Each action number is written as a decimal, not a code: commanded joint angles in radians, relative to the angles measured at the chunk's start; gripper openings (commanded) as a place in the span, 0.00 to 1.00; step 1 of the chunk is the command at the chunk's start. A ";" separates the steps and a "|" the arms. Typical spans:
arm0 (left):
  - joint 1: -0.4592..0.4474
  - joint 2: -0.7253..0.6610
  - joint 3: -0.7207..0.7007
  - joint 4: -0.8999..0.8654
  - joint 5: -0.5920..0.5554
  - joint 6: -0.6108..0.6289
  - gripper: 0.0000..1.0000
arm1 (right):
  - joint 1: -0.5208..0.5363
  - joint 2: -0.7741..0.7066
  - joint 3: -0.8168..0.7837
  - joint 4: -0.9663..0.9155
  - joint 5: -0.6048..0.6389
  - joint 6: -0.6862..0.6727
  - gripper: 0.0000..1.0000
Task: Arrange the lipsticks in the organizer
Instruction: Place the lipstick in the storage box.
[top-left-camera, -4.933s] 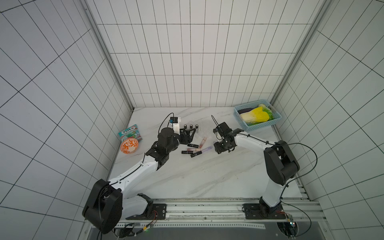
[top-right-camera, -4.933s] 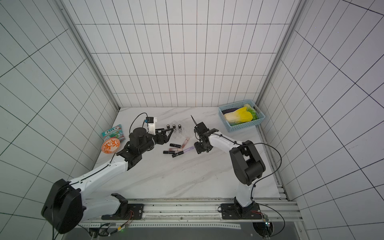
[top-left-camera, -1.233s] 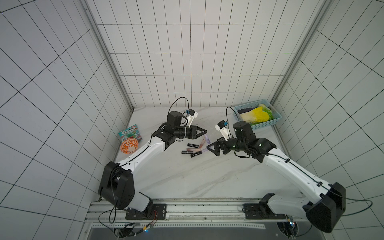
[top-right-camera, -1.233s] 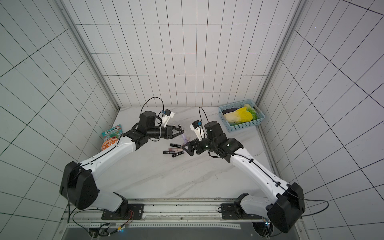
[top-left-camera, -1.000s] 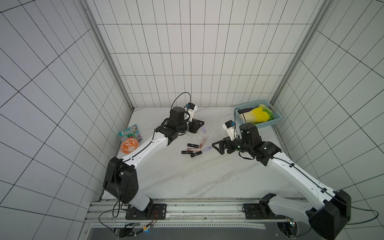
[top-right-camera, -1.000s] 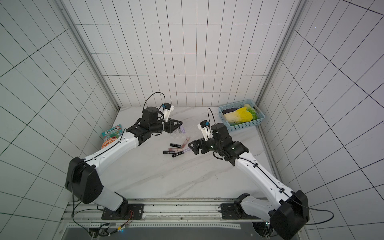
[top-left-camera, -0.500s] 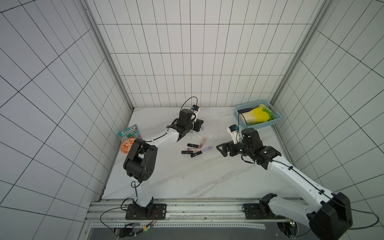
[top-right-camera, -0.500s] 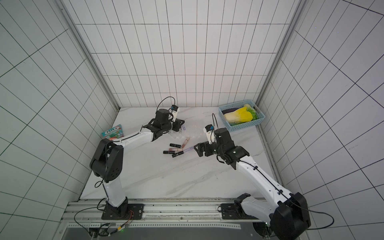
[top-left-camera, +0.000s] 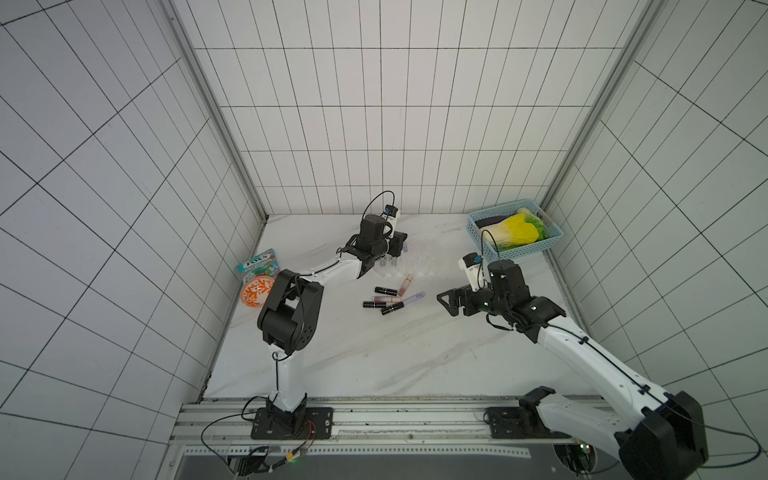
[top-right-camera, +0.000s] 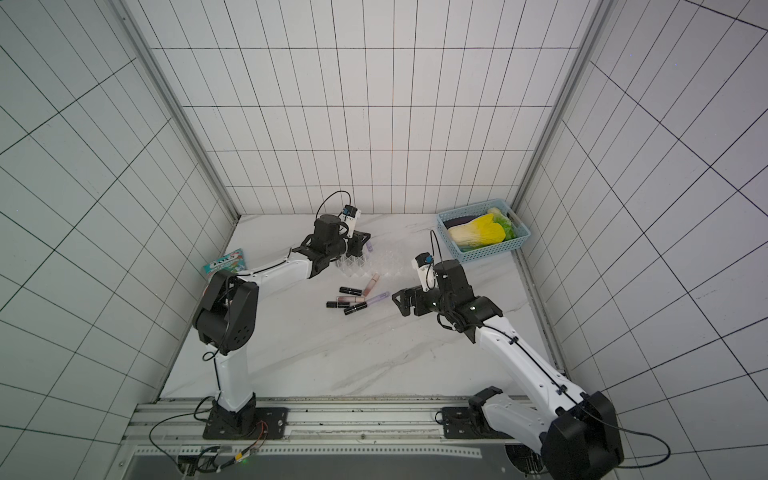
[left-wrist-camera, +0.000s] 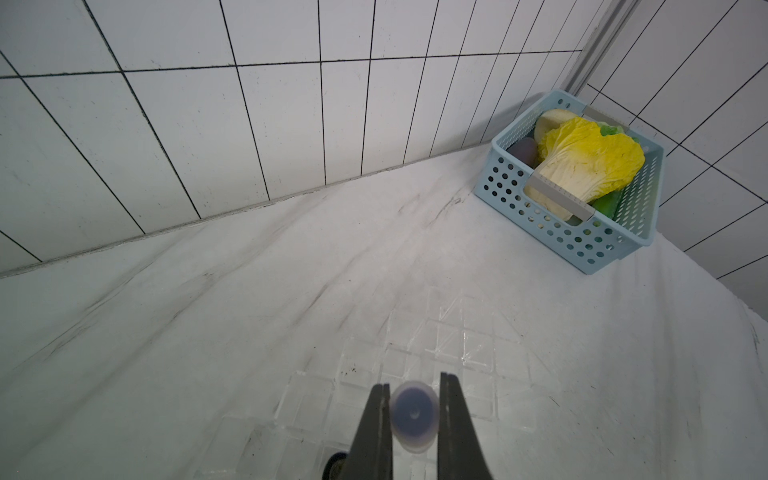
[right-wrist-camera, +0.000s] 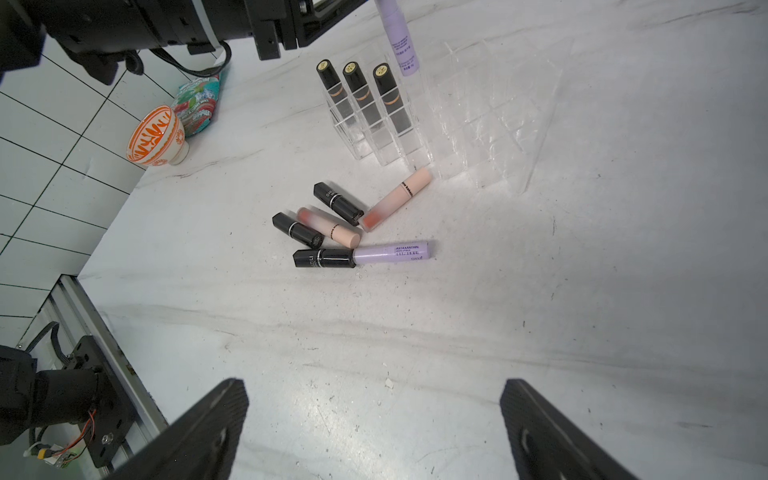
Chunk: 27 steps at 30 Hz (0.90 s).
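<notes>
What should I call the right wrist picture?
Loose lipsticks lie beside the clear organizer, three black ones standing inside.

A light-blue perforated basket (top-left-camera: 525, 252) sat in the far corner of the white marble table (top-left-camera: 374, 357), holding a yellow-leafed cabbage (top-left-camera: 517, 233) with something dark purple (left-wrist-camera: 524, 151) tucked beside it; well apart, by the opposite wall, an orange-patterned bowl (top-left-camera: 254, 291) stood just beside a teal snack packet (top-left-camera: 258, 264)

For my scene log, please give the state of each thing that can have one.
left pincer: shut on lavender lipstick
lavender lipstick: upright, over the organizer
right pincer: open, empty
organizer: three black lipsticks standing in slots
loose lipsticks: lying flat on table
basket: holds vegetables
</notes>
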 joint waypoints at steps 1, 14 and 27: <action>0.006 0.037 0.023 0.027 0.021 -0.009 0.03 | -0.013 -0.017 -0.015 0.017 -0.021 -0.008 0.99; 0.021 0.090 0.029 0.058 0.018 -0.008 0.03 | -0.020 -0.025 -0.027 0.015 -0.053 -0.001 0.99; -0.016 0.054 -0.002 0.078 0.010 0.044 0.38 | -0.020 0.017 0.003 -0.003 -0.048 -0.024 1.00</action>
